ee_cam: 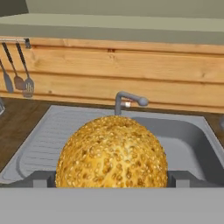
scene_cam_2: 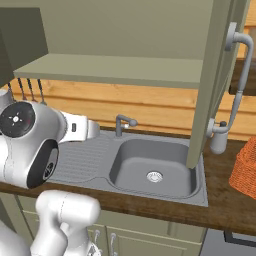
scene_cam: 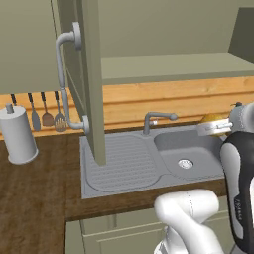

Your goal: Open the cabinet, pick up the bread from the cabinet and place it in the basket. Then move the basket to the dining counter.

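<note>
1. Bread sat right btwn the fingers, tips showing at both flanks; round, so no long axis to align.
2. Fingers spread wide around the bun, prob. clamped on it; actual pad contact hard to confirm.
3. Held over the sink, out of the cabinet, door open.
4. Basket well off to the fingers' right, on the counter past the sink – next carry goes that way.
</note>
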Robot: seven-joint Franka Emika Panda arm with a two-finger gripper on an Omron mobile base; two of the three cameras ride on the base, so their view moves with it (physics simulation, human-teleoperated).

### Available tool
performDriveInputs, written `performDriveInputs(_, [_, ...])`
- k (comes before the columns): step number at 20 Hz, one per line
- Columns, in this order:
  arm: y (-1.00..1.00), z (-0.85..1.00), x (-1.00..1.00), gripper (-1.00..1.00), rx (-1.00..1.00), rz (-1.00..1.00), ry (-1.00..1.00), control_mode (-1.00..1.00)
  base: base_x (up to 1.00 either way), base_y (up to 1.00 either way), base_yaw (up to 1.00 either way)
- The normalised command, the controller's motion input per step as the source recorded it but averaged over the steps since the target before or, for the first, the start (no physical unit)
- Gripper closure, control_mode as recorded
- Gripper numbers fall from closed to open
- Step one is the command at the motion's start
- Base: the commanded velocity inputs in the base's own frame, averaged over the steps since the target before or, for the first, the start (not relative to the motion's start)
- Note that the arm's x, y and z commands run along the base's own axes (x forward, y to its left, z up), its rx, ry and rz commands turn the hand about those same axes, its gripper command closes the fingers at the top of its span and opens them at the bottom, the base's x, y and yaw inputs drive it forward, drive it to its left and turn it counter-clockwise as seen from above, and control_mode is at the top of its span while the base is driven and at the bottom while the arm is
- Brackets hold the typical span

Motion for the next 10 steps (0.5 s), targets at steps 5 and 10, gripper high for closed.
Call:
performDriveInputs(5, [0.0,0.0,0.0,1.0,0.0,0.0,0.0,1.0,-0.93,0.0,0.0])
performDriveInputs(10, [0.0,0.0,0.0,1.0,0.0,0.0,0.0,1.0,-1.0,0.0,-0.02])
